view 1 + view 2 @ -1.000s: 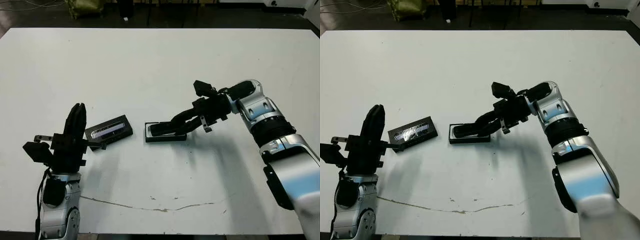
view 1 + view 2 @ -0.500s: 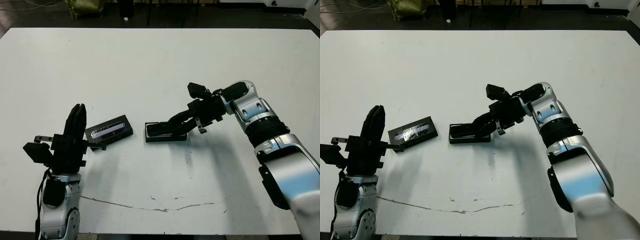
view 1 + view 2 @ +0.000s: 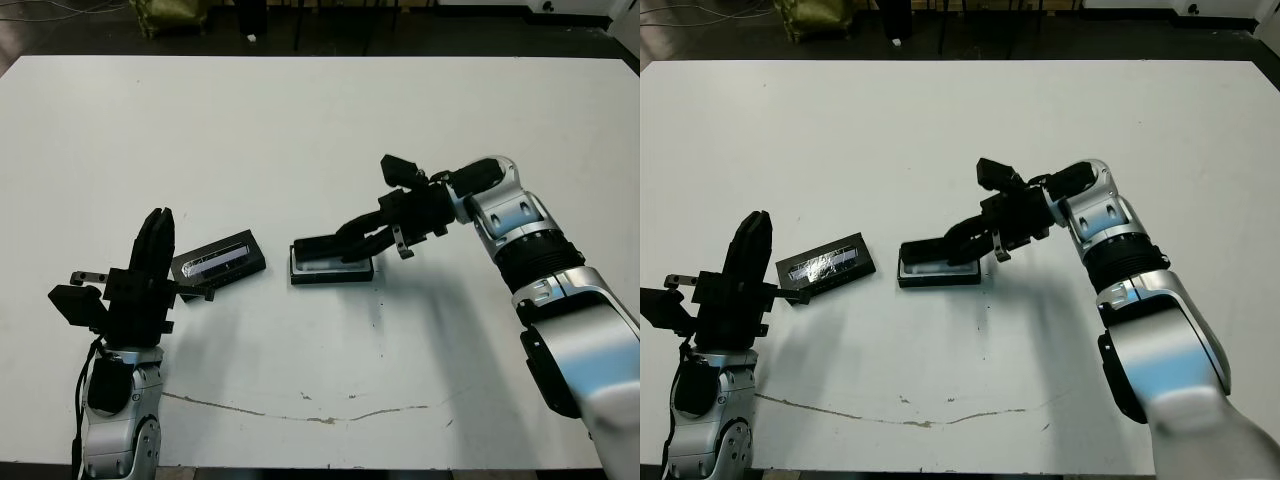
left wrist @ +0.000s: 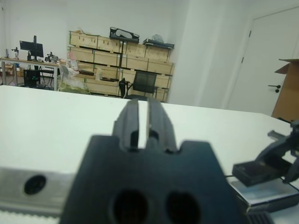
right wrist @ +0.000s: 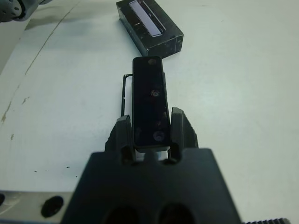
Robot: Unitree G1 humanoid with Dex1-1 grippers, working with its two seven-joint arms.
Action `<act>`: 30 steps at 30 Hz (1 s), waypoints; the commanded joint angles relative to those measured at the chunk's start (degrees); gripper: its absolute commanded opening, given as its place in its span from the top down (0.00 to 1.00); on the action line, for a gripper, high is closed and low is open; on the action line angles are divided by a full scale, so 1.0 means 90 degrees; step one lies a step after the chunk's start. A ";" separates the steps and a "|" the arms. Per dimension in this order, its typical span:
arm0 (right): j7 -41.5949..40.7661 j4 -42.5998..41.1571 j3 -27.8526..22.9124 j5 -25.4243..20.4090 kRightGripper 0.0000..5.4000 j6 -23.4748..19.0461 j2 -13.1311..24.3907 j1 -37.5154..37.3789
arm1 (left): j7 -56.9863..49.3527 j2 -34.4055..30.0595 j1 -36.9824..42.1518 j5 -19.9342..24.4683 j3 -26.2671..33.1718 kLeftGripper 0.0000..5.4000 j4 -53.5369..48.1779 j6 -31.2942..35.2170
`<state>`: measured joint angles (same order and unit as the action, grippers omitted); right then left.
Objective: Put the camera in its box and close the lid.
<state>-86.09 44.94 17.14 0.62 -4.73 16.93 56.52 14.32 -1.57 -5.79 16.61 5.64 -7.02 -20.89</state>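
Note:
My right gripper [image 3: 350, 234] is shut on the camera [image 5: 149, 98], a slim black bar held by its rear end and tilted a little above the box [image 3: 332, 266]. The box's white inside shows under the camera's front end. The lid [image 3: 218, 258], flat and black with a silvery strip, lies on the table left of the box. My left gripper [image 3: 156, 222] points forward, roughly level, just left of the lid, its fingers [image 4: 128, 119] together and holding nothing.
The white table [image 3: 320, 130] stretches wide behind the objects. A thin crack line [image 3: 300, 412] runs along its near part. Beyond the far edge are dark floor and chair legs; shelves and a door show in the left wrist view.
The right gripper has lifted the camera slightly up off the box, so the white inside now shows. The left arm and the lid have not moved.

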 commanded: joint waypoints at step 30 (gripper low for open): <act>0.0170 -0.0983 0.0464 0.0068 0.96 -0.0744 0.0390 -0.0204 | 0.0019 0.0001 -0.0107 0.0057 0.0049 1.00 0.0180 -0.0121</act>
<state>-84.78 35.16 20.69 0.89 -12.21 20.40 55.41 14.38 -1.47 -6.15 17.29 5.74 -6.42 -22.05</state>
